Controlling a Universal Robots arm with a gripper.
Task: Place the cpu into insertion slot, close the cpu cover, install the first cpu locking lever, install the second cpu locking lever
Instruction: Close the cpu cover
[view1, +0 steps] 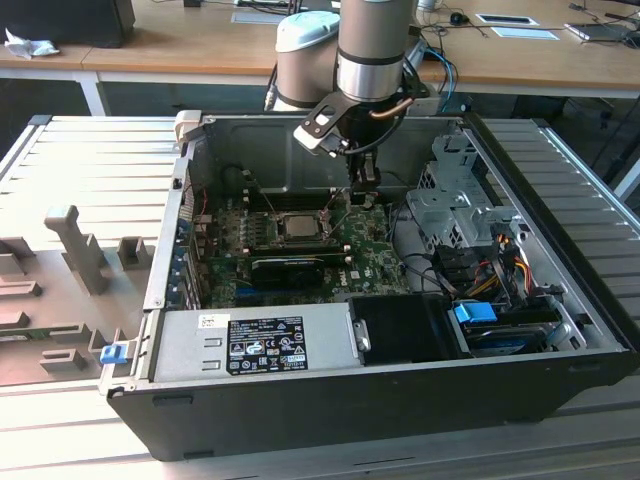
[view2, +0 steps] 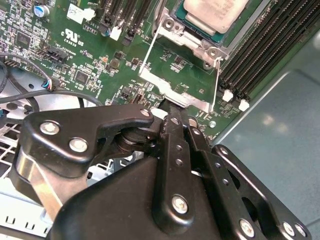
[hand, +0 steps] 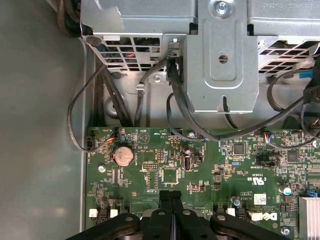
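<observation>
Exterior view: pincer (view1: 362, 198) is down inside the open PC case (view1: 560, 330), which sits on the ribbed counter (view1: 80, 150). The cpu (view1: 297, 226) lies in the insertion slot (view1: 265, 233), close beside the tips, on the exterior view's left of them. I can't judge the finger gap from here, and the arm's wrist blocks the board behind it.

Second wrist view: the pincer is fully closed, no gap visible. The tips meet the free edge of what I read as the cpu cover (view2: 172, 95). It stands open and leans toward the pincer, with green motherboard (view2: 100, 45) showing through its window. The cpu sits beyond it, silver face up, partly cut off by the picture's edge.

My read is that closing the cover is the step in hand. To do it well:
- Bear on the middle of that free edge and follow the hinge arc.
- Use low force.
- Stay off the cpu face and the thin wire levers (view2: 149, 50) on either side.

I can't tell whether the edge is nipped between the tips or only touched. The hinge and the socket pins are hidden.

First wrist view: fingers (hand: 163, 210) are pressed together along a thin seam. Ahead of them are the board, a coin cell (hand: 123, 156), black cables (hand: 175, 107) and the metal drive cage (hand: 220, 70). The fingertips are hard to make out here.
</observation>
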